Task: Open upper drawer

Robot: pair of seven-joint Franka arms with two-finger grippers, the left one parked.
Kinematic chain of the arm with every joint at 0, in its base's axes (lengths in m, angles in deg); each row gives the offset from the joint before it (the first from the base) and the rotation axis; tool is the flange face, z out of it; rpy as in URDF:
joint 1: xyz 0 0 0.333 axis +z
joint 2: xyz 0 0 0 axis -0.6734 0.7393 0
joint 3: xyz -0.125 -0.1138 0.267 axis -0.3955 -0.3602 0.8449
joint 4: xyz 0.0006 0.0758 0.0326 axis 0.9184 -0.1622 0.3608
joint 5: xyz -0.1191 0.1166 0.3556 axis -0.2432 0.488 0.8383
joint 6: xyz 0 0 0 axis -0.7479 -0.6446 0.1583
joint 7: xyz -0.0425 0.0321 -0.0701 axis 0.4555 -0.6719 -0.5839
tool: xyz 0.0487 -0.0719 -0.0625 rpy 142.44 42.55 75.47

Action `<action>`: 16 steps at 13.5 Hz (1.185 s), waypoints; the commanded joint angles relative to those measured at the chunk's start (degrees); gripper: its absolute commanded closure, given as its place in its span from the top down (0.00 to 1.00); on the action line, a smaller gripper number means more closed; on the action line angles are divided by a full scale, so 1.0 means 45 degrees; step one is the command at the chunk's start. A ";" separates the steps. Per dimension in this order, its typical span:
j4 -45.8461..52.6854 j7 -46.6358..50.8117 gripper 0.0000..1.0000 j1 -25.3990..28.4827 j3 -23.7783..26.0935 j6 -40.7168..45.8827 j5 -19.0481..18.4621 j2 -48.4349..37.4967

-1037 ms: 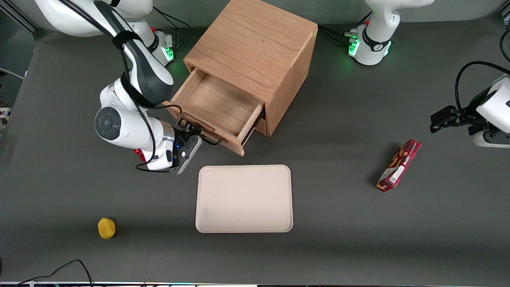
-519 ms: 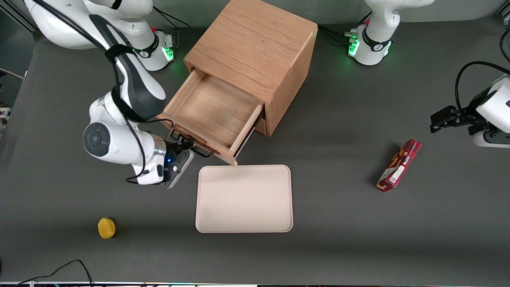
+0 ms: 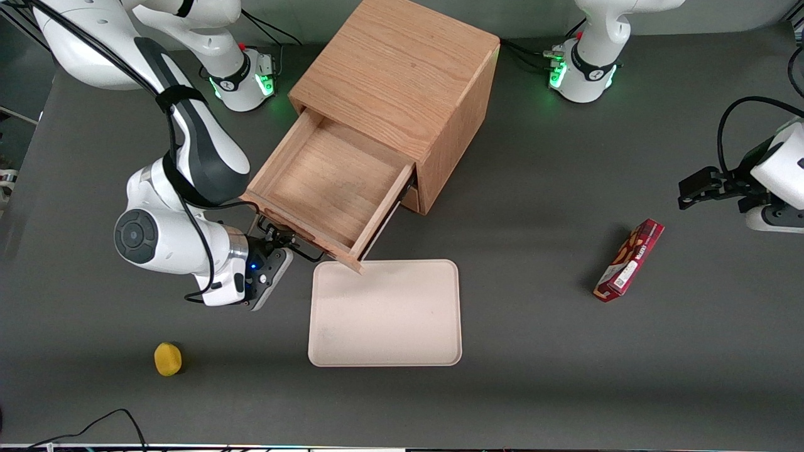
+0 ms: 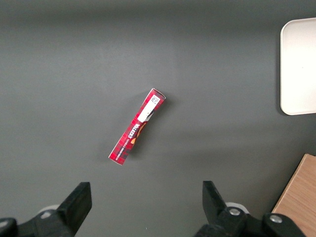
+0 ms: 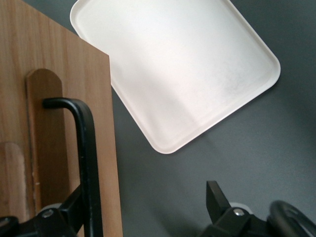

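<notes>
Upper drawer (image 3: 330,182): pulled well out of the wooden cabinet (image 3: 402,75), centre-left of the front frame, its inside bare, its front corner over the edge of the beige tray (image 3: 386,314).
Claw (image 3: 284,242): at the drawer front, open round the black bar handle (image 5: 86,148).
Counter (image 3: 534,351): dark grey; a yellow object (image 3: 168,359) lower left, a red box (image 3: 630,260) at right.

A dark grey matte tabletop (image 3: 534,351) fills nearly the whole front view, evenly lit, with soft shadows. Along the upper edge runs a lighter grey strip (image 3: 703,16); a black cable (image 3: 107,419) curls at the lower left.
</notes>
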 commanded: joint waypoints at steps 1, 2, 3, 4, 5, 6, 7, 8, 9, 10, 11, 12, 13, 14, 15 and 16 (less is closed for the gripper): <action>0.1055 -0.0323 1.00 0.0175 -0.0370 0.0561 -0.0197 0.0432; 0.1133 -0.0206 1.00 0.0175 -0.0351 0.0757 -0.0158 0.0336; 0.1153 -0.0147 1.00 0.0195 -0.0350 0.0971 -0.0080 0.0180; 0.1192 0.0028 1.00 0.0176 -0.0331 0.1302 -0.0041 0.0005; 0.1231 0.0320 1.00 0.0195 -0.0292 0.1576 -0.0040 -0.0171; 0.1386 0.0439 1.00 0.0195 -0.0253 0.1966 -0.0021 -0.0250; 0.1736 0.0459 1.00 0.0176 -0.0233 0.2530 -0.0001 -0.0270; 0.2184 0.0479 1.00 0.0175 -0.0233 0.3174 0.0018 -0.0309; 0.2633 0.0730 1.00 0.0175 -0.0214 0.3877 0.0076 -0.0348; 0.3005 0.1390 1.00 0.0195 -0.0233 0.4386 0.0425 -0.0523; 0.3105 0.2267 1.00 0.0137 -0.0233 0.4604 0.0719 -0.0834; 0.3048 0.3049 1.00 0.0117 -0.0233 0.4742 0.0722 -0.1340; 0.2913 0.3966 1.00 0.0136 -0.0253 0.5149 0.0722 -0.2002; 0.2892 0.5155 1.00 0.0098 -0.0253 0.5443 0.0722 -0.2550; 0.2776 0.6346 1.00 0.0078 -0.0311 0.5736 0.0722 -0.3233; 0.2562 0.7267 1.00 0.0058 -0.0389 0.6029 0.0644 -0.3877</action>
